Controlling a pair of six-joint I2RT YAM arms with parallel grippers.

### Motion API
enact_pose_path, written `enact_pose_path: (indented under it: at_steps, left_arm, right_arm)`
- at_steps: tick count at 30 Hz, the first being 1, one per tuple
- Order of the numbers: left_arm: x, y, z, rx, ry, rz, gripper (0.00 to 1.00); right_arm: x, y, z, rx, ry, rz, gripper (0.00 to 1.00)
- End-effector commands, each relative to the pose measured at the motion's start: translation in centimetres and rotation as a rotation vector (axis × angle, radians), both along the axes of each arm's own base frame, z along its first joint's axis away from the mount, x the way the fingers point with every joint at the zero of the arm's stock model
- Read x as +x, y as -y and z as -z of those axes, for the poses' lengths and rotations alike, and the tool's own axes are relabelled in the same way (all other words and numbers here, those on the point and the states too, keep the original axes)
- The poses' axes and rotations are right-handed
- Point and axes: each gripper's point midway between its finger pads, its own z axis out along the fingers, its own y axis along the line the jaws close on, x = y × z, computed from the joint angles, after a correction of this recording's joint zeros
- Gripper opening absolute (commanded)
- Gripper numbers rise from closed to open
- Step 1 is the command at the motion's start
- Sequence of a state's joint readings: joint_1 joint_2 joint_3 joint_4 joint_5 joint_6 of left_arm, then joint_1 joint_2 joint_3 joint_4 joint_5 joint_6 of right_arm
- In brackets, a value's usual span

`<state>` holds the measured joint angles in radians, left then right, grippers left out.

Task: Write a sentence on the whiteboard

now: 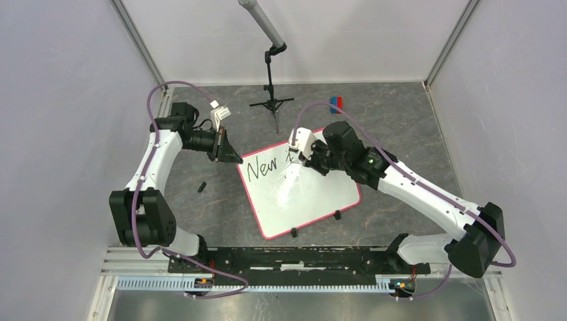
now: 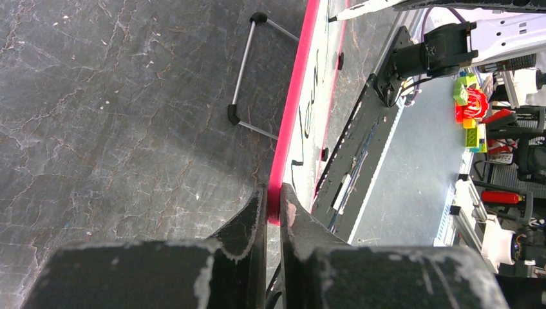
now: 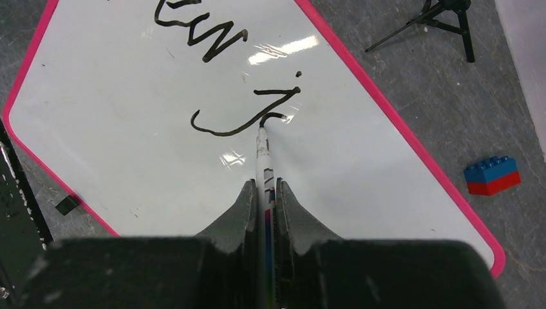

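Note:
The whiteboard (image 1: 314,200), white with a pink-red rim, lies tilted on the dark table. Black writing on it reads "New" (image 1: 264,167) and a "j" (image 3: 248,116). My left gripper (image 1: 231,155) is shut on the board's left rim, seen in the left wrist view (image 2: 273,199) pinching the pink-red edge (image 2: 293,103). My right gripper (image 1: 299,160) is shut on a white marker (image 3: 264,174). It holds the marker's tip (image 3: 261,131) against the board by the "j".
A small black tripod stand (image 1: 271,101) stands behind the board. A blue and red brick (image 1: 335,102) lies at the back. A small black clip (image 1: 201,186) lies on the table left of the board. Two black clips (image 1: 337,215) sit on its near edge.

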<state>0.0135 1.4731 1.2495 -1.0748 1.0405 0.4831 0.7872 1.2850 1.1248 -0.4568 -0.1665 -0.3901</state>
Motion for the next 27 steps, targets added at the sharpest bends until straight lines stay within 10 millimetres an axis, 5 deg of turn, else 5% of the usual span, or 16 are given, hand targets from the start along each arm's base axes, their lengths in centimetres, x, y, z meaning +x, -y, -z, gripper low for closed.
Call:
enact_pose_path:
  at_steps: [1,12,27]
  left_arm:
    - [-0.6,0.5,0.7,0.011,0.006,0.042,0.02]
    - [-0.5,0.5,0.7,0.011,0.006,0.042,0.02]
    - [-0.5,0.5,0.8,0.013,0.003,0.044,0.03]
  right_arm:
    - [0.0,1.0,0.3,-0.018,0.013,0.023,0.00]
    - [1.3,2.1,-1.3,-0.039,0.077,0.068,0.00]
    - [2.1,0.3,-2.3,0.008,0.060,0.055,0.00]
